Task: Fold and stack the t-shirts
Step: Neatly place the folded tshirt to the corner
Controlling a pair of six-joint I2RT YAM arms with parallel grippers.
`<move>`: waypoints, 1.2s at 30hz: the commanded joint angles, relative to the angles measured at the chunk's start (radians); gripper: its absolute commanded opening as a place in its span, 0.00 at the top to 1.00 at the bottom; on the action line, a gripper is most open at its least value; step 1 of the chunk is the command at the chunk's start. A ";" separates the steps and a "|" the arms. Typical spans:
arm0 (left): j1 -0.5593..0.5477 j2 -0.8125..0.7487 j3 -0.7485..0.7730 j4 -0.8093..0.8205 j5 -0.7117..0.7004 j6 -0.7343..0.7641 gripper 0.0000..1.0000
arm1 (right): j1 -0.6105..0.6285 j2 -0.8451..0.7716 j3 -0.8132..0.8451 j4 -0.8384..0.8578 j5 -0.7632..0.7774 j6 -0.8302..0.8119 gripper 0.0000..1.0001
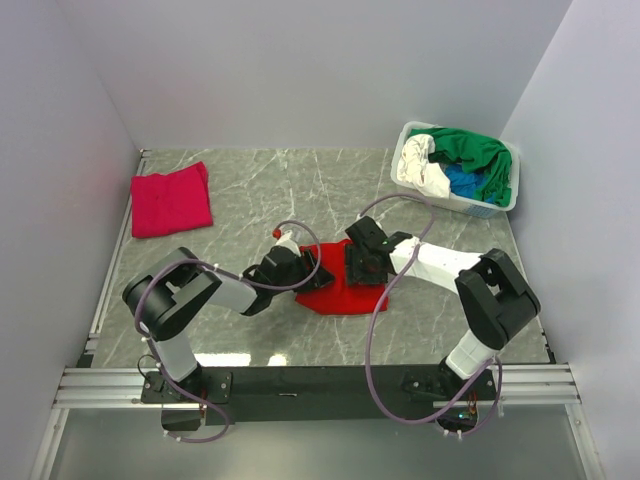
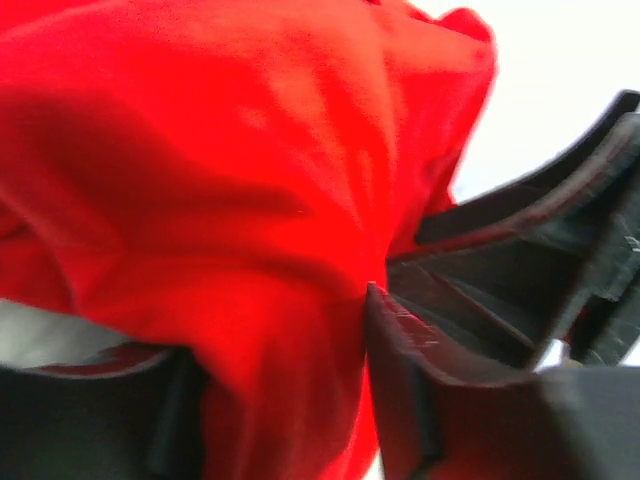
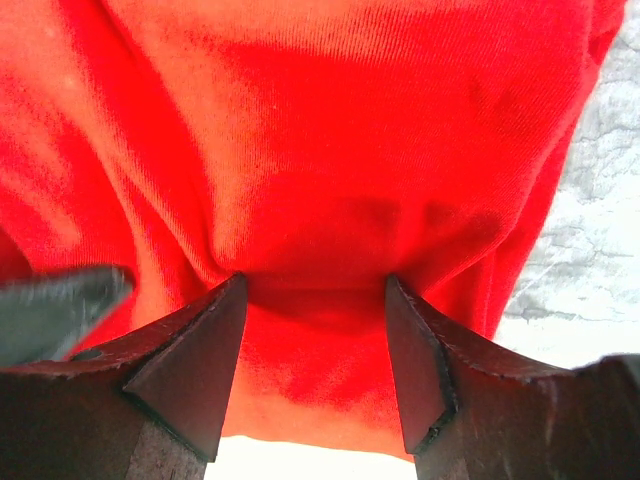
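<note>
Firstly, we list the table (image 1: 300,185): a grey, marble-veined top with pale walls around it, carrying everything below.

Item two, the arms: both reach in from the near edge and meet over the middle of the table.

Item three, white basket (image 1: 455,203): at the far right corner, slightly askew, with cloth heaped in it.

Item four, magenta-pink t-shirt (image 1: 172,200): folded into a rough square and lying flat at the far left, well apart from the arms.

Item five, red t-shirt (image 1: 340,290): a crumpled heap at the centre of the table, directly under both grippers. It fills the left wrist view (image 2: 250,200) and the right wrist view (image 3: 330,130).

Item six, basket contents: a green t-shirt (image 1: 475,150) draped across the top, a white t-shirt (image 1: 420,165) hanging at the left end, and a blue t-shirt (image 1: 462,182) showing beneath the green.

Item seven, right gripper (image 3: 315,285): it sits on the right side of the heap (image 1: 365,268). Its jaws stand apart, the fingers (image 3: 200,370) are pressed down into the red cloth, and the fabric puckers at each tip. We see cloth lying across the gap, but nothing clamped.

Item eight, left gripper (image 2: 280,340): it is at the heap's left edge (image 1: 305,262). Red cloth bunches between its fingers (image 2: 420,380) and gathers against the right one. We cannot tell whether the jaws have clamped it.
</note>
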 commanded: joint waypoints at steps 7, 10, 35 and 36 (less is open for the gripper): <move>0.021 0.048 0.107 -0.420 -0.147 0.168 1.00 | -0.004 -0.118 -0.019 -0.028 0.014 -0.011 0.36; 0.072 0.036 0.177 -0.508 -0.156 0.239 1.00 | -0.010 -0.156 0.007 -0.057 0.030 -0.025 0.35; 0.534 -0.029 0.846 -1.036 -0.147 0.949 1.00 | -0.303 -0.107 0.320 -0.020 -0.233 -0.216 0.34; 0.554 -0.020 0.867 -1.040 -0.123 0.961 1.00 | -0.309 -0.098 0.333 -0.022 -0.249 -0.219 0.34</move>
